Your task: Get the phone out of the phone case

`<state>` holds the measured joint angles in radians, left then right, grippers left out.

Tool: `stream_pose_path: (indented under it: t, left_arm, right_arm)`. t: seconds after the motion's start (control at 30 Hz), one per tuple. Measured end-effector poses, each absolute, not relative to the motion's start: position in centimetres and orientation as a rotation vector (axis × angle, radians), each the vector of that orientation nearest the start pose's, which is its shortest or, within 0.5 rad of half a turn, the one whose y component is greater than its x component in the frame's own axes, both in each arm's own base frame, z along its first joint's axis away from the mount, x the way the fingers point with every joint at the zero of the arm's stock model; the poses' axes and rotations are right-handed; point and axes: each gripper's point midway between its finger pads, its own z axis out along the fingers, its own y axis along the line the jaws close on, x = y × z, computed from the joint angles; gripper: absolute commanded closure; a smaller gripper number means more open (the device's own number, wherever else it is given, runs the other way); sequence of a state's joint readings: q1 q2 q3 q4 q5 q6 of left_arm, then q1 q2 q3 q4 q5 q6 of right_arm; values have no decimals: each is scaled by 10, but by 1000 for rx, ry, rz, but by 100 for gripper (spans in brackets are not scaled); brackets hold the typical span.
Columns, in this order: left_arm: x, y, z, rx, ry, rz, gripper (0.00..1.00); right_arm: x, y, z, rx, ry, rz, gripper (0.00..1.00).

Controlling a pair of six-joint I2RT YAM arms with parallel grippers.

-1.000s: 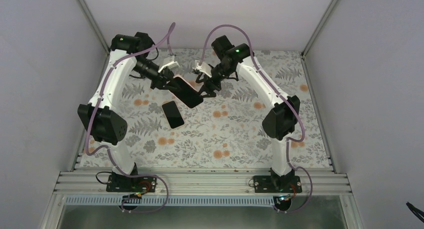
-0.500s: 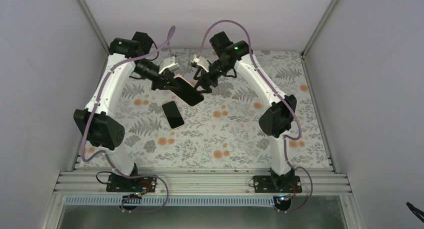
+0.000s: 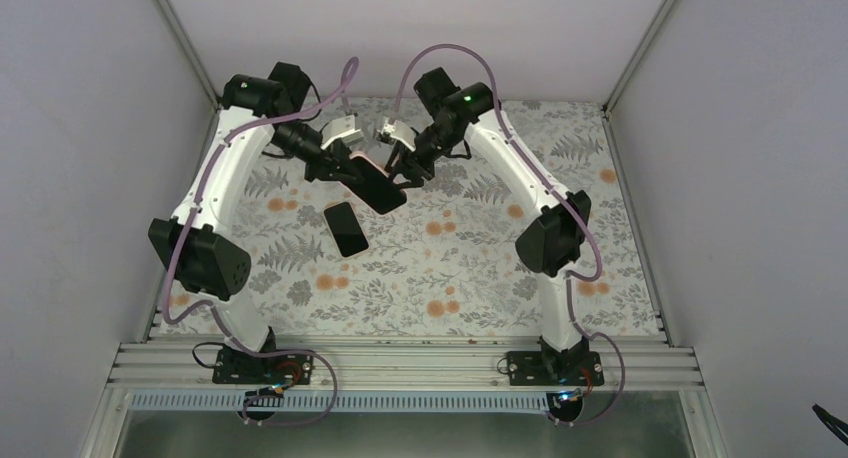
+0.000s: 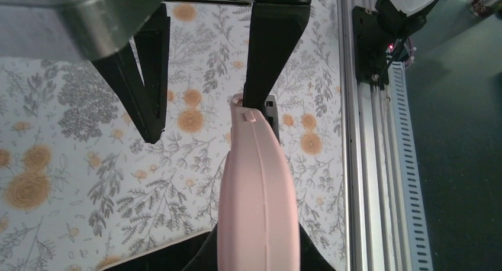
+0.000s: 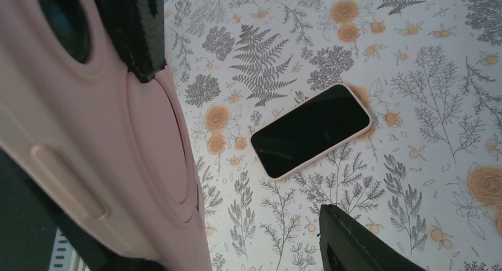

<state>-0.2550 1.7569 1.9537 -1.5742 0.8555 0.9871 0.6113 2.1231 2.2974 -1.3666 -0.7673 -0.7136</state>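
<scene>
Overhead, the phone case (image 3: 378, 185) hung in the air above the table (image 3: 480, 268). Its long axis ran from the back left down toward the near right, with its dark face turned up and a pink rim showing at the far edge. Whether anything sat inside it could not be told. The left gripper (image 3: 338, 164) had its jaws drawn tight on the case's back-left end, so the case stuck out from that gripper toward the middle of the table. In the left wrist view the case showed edge-on, its pink side wall touching one finger (image 4: 269, 52).

The right gripper (image 3: 405, 170) stood at the case's other end with its jaws apart. In its own view one fingertip (image 5: 139, 40) lay against the pink back of the case, beside the round camera cut-out. The other fingertip (image 5: 355, 241) stood well clear, with floral cloth showing between them.

The phone (image 3: 346, 228) lay flat on the table, screen up, apart from the case and from both grippers. It sat just on the near side of the held case. Its long axis ran roughly from near to far, with the far end leaning slightly left, and a pale rim edged its black glass.
</scene>
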Motion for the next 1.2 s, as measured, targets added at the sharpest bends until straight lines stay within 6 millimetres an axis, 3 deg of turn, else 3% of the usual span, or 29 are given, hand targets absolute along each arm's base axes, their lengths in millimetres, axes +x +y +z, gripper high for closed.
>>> stream_pose_path:
  t: [0.13,0.3,0.4,0.47,0.7,0.8,0.87,1.07,1.2]
  left_arm:
    - [286,-209,294,1567,1987,-959,88]
    - [287,-213,295,1569,1967,-954,73]
    - [286,-222,297,1586,1919,-957,53]
    - [288,-224,302,1586,1872,-944,46]
    - [295,-226,314,1577,1780,-873,41]
    - [298,-226,321,1566,1748,-854,24]
    - [300,-224,324,1554,1743,-846,2]
    - [308,-214,331,1507,1763,-802,0]
    - [309,-204,343,1480,1773,-674,0]
  right_arm:
    - [301,363,253,-1742,1911,995,67]
    - [289,364,258,-1721,1934,1018,79]
    - [282,373,265,-1709,1916,1031,96]
    - [277,377,270,-1692,1911,1066,97]
    - [278,381,274,-1634,1921,1133,97]
    - [281,383,276,-1613,1897,1162,97]
    - [282,383,281,-1601,1874,1178,97]
    - [291,377,303,-1541,1787,1188,97]
    - [303,367,308,-1492,1766,1178,97]
